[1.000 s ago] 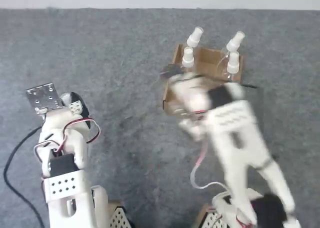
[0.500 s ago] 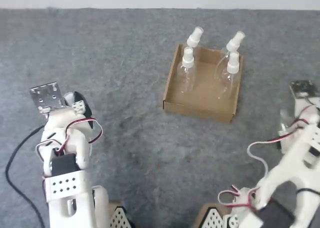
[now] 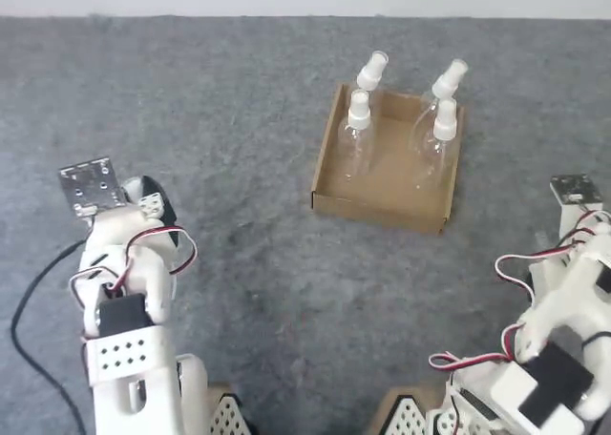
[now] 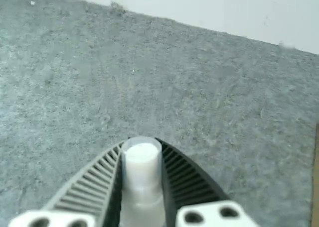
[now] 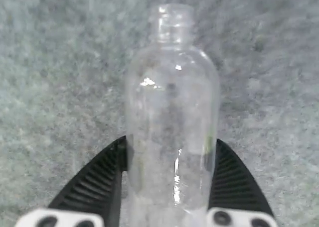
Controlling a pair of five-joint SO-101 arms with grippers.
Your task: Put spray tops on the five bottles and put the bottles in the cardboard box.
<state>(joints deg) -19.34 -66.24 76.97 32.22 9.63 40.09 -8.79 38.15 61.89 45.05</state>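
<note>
Soft, even light throws faint shadows and glints off the clear bottle (image 5: 172,112).

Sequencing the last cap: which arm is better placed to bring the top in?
Left. The left gripper is shut on a white spray top; the right gripper is open around the uncapped bottle, so it likely just presents the neck.

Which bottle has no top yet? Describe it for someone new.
Start at the cardboard box holding four capped bottles. Beside it, the right arm's pincer is open around a clear bottle. Its neck is open, with no spray top.
</note>
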